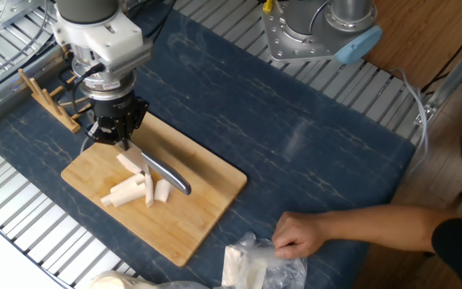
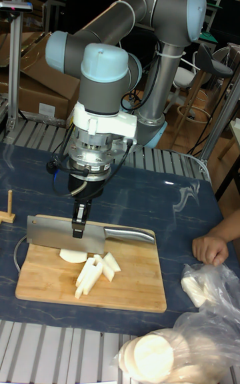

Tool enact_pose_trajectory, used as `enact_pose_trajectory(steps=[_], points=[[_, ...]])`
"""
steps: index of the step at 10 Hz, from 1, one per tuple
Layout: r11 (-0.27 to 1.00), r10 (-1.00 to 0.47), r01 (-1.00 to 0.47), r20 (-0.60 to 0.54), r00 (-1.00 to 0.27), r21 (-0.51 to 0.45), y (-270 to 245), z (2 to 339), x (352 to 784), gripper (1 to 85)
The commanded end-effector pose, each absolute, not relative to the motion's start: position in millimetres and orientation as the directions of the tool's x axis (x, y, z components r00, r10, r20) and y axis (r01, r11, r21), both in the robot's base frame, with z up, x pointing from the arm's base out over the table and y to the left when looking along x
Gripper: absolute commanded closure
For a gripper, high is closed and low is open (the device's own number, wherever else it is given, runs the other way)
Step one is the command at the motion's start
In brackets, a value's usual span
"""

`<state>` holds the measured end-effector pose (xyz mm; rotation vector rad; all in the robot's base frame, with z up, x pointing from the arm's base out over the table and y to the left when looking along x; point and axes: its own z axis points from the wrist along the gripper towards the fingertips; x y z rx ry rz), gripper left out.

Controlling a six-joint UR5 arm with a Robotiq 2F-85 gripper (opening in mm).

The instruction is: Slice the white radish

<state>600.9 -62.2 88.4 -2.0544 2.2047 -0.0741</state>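
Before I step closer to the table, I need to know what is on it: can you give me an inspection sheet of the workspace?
Surface: bamboo cutting board on a blue mat.
Job's things: white radish lying cut into sticks and wedges on the board.
Clutter: plastic bag with white pieces at the near edge; wooden rack behind the board.
Grippers: pincer shut on the cleaver, blade raised just above the radish.
Cables: black cables behind the arm.
Surroundings: person's hand resting on the mat beside the bag.
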Motion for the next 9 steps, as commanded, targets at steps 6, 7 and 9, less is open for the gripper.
enact_pose_trajectory(steps=[6,7,9], points=[[0.102,-0.994,-0.988,-0.052,-0.097,-0.114,-74,86,594,84.7],[0.095,-0.995,-0.989,-0.048,-0.090,-0.114,-77,87,593,84.7],[0.095,-0.995,-0.989,-0.052,-0.089,-0.117,-77,84,595,84.7]])
